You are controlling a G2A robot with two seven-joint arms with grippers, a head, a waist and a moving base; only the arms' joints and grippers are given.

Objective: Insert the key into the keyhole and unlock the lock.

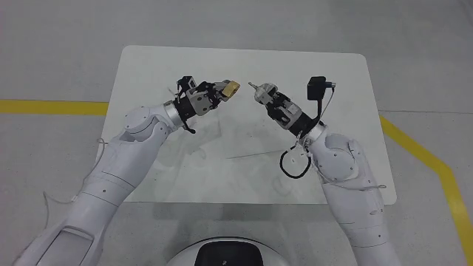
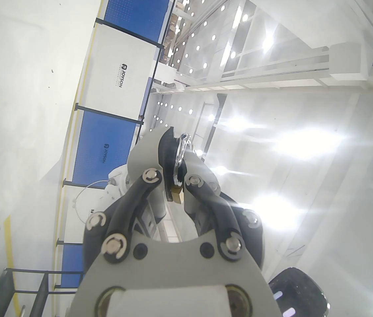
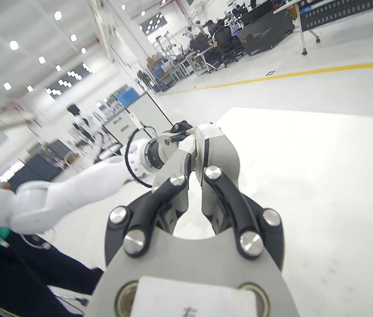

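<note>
**Padlock (image 1: 232, 87) of square yellow brass faces slim silver metal key (image 1: 253, 86) in mid-air**

The left gripper (image 1: 219, 89) is clamped on the padlock, holding it above the white rectangular table (image 1: 325, 177). In the left wrist view its fingers (image 2: 165, 148) pinch the padlock's silver steel shackle (image 2: 179, 156), and the brass body (image 2: 177, 195) sits back between them. The right gripper (image 1: 264, 93) sits just beside the padlock. Its fingers (image 3: 214, 153) are pressed together on the key, whose thin tip juts toward the brass body without touching it. A small gap separates the two.

The step in hand looks like the approach before insertion. The keyhole cannot be made out in any view, so whether the blade is lined up with it cannot be told.

To do this well, the key should travel straight along its own length toward the padlock. The left arm should brace the padlock firmly, because a grip on the shackle alone may let the body swing when the tip presses in. The blade probably needs its flat matched to the slot before it enters. Turning should wait until the key is fully seated.
</note>
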